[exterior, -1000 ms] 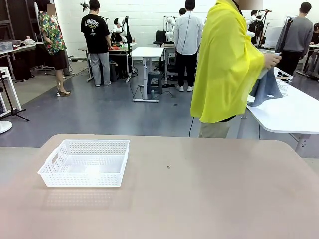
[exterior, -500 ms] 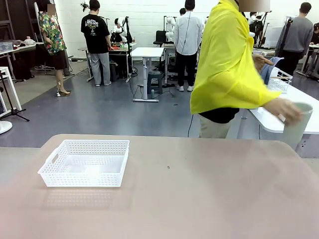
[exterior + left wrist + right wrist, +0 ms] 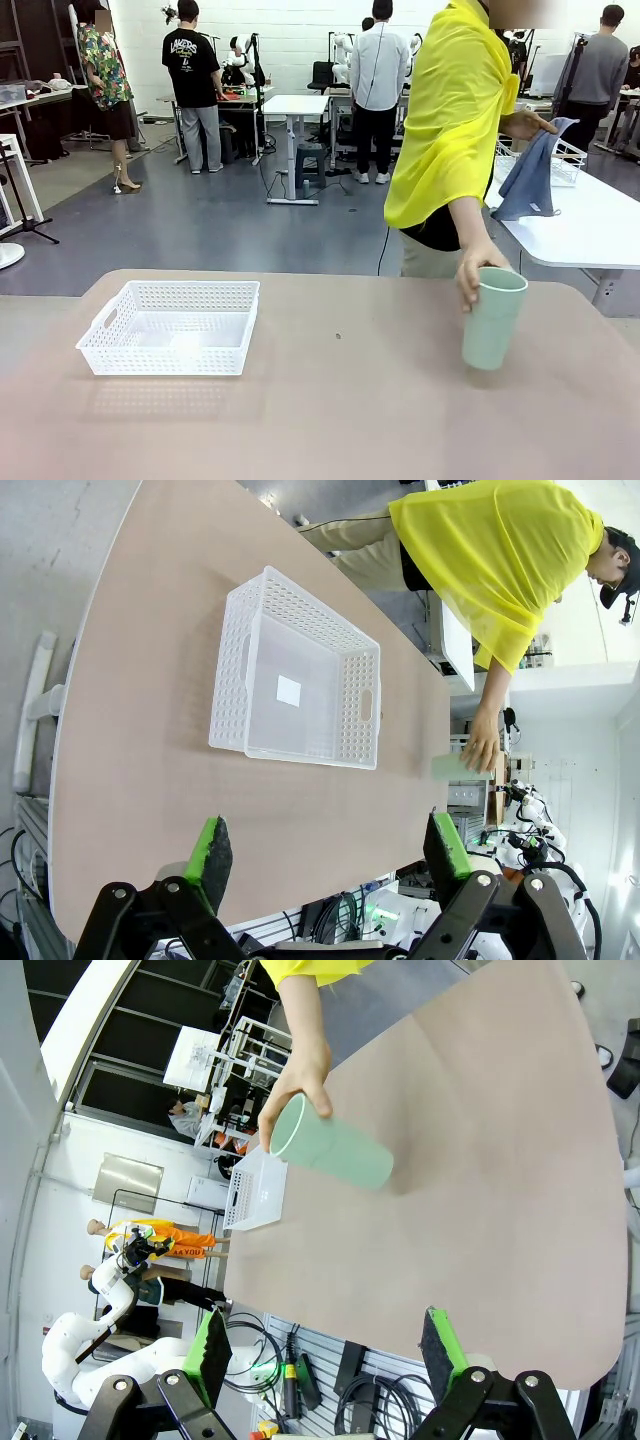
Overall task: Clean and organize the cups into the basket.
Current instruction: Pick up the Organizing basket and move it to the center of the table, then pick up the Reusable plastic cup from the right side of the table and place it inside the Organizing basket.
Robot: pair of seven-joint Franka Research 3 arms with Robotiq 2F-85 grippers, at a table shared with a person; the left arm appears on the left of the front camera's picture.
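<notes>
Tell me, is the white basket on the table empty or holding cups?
Empty. The basket shows a bare floor from above; the mint cup is well off to its side, gripped by the person's hand.

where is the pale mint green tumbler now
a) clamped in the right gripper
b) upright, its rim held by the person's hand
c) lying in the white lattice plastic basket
b: the mint green tumbler stands upright, the person's hand on its rim, apart from the white basket

1 mint cup (image 3: 493, 318) upright; basket (image 3: 170, 327) (white) apart.
</notes>
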